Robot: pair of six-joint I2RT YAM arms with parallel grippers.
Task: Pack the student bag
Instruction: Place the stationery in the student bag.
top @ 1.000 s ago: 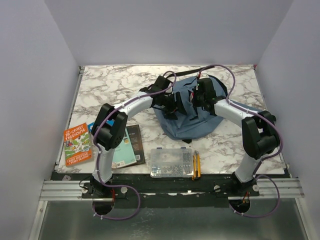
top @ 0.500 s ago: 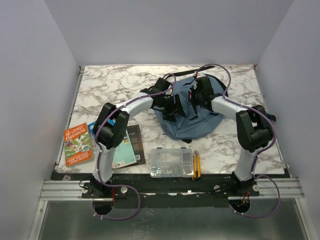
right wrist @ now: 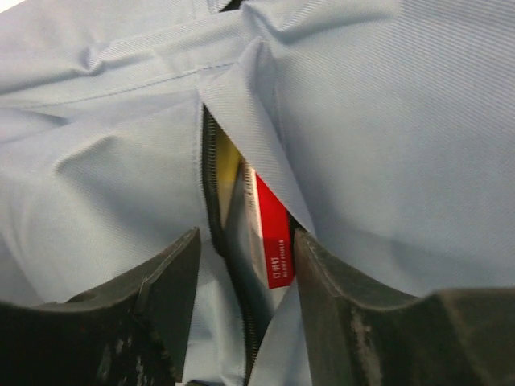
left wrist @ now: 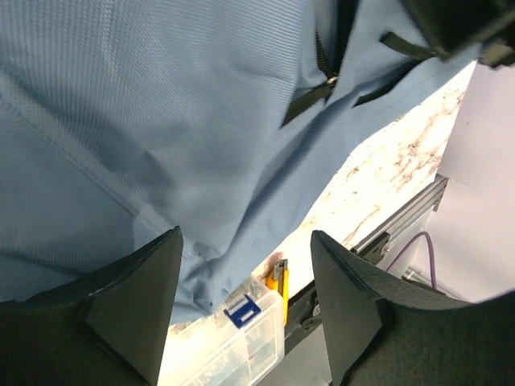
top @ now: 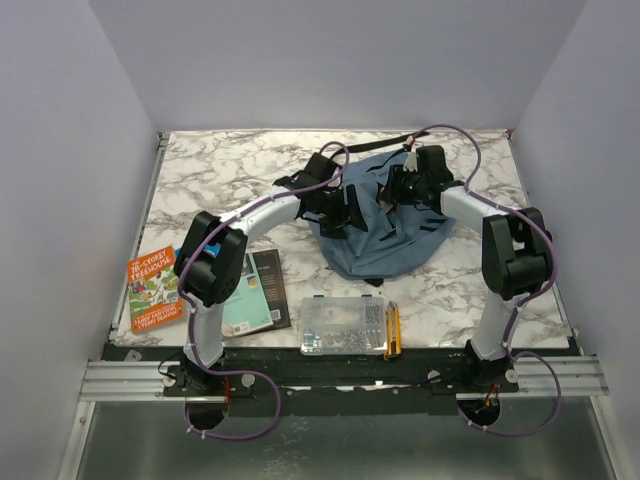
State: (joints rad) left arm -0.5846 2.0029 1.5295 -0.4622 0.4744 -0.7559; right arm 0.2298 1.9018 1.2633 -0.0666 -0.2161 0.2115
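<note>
The student bag, blue-grey fabric, lies at the back middle of the marble table. My right gripper hovers over its top. In the right wrist view that gripper is open, its fingers either side of the open zip. A red-labelled item sits inside the slit, held by nothing. My left gripper is at the bag's left side. In the left wrist view it stands open against the bag's fabric, with nothing clamped.
An orange book and a dark teal book lie at the front left. A clear compartment box and a yellow cutter lie at the front edge. A black strap trails behind the bag.
My right gripper has opened and shifted slightly back and right over the bag's zip. The left arm's elbow has dropped a little; its gripper stays open beside the bag.
</note>
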